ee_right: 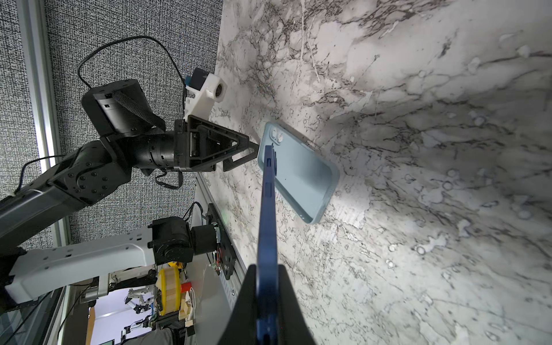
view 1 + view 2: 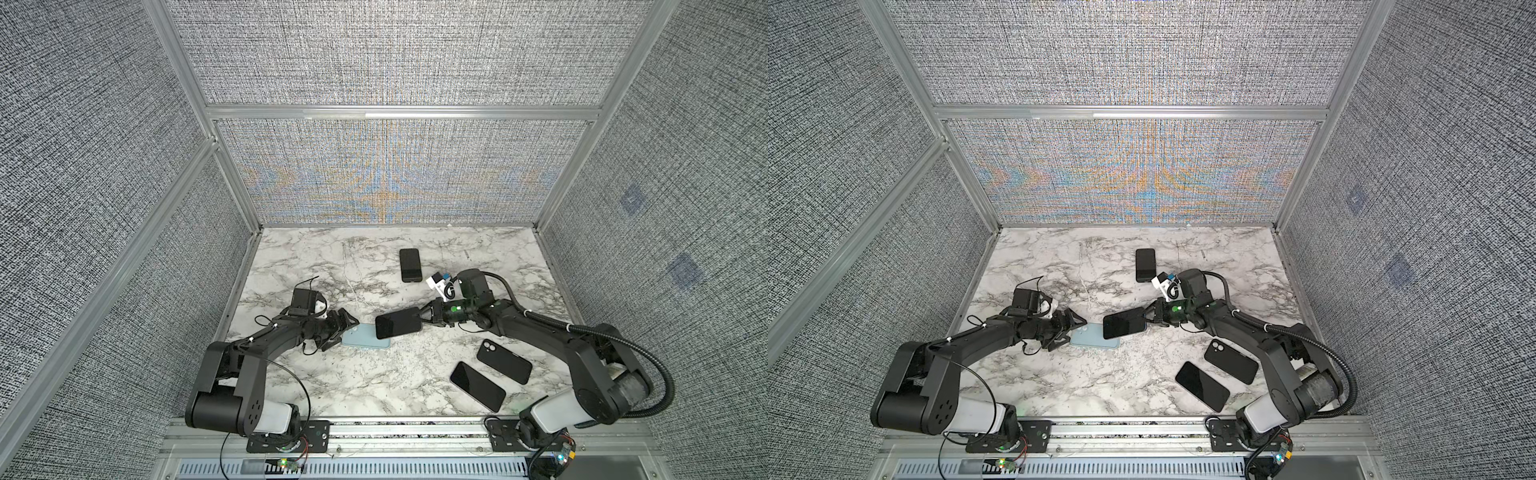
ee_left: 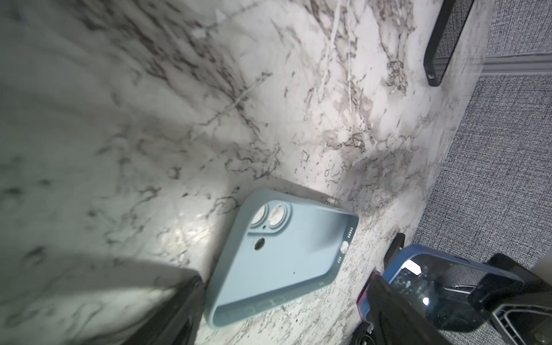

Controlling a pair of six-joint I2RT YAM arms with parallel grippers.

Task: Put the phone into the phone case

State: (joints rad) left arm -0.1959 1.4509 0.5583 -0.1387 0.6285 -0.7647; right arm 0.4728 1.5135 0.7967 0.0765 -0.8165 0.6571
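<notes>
Right claw clamps the phone by its short end, lower centre of frame, above the pale phone case on the bench. Left claw stands wide beside it. Phone judged rigid, slick, breakable; edge hold suits.

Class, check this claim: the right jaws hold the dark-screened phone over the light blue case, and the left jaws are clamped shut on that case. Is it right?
No. The left gripper has its jaws open at the light blue case's end, not clamped on it; the right wrist view shows this. The right gripper does hold the phone over it.
</notes>
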